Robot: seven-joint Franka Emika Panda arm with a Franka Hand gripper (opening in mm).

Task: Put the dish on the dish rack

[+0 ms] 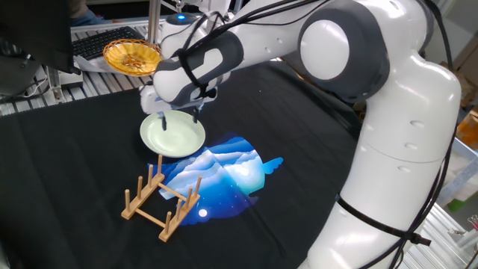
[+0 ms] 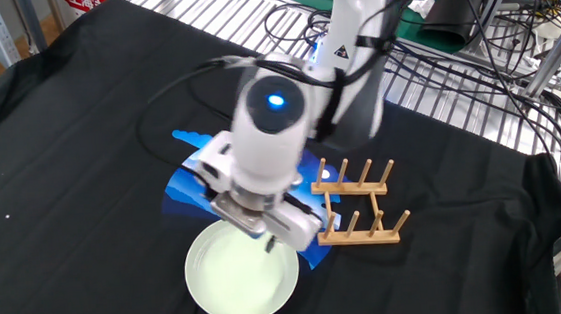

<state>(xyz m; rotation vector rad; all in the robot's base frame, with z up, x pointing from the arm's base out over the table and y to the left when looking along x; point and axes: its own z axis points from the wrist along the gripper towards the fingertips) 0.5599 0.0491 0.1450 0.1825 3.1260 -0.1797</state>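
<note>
The dish [image 1: 178,139] is a pale-green plate lying flat on the black cloth; it also shows in the other fixed view [image 2: 232,281]. The light-wood dish rack [image 1: 160,199] stands empty in front of it, and to the plate's right in the other fixed view [image 2: 358,207]. My gripper [image 1: 180,118] hangs just above the plate, pointing down, fingers apart and holding nothing. One fingertip [image 1: 163,122] is over the plate's left part. In the other fixed view the gripper [image 2: 263,241] is over the plate's far right rim.
A blue printed patch [image 1: 225,173] lies on the black cloth between plate and rack. A yellow-orange woven basket [image 1: 132,56] sits at the back left on metal slats. My arm's white base [image 1: 388,187] stands at the right. Wire grating [image 2: 474,71] borders the table.
</note>
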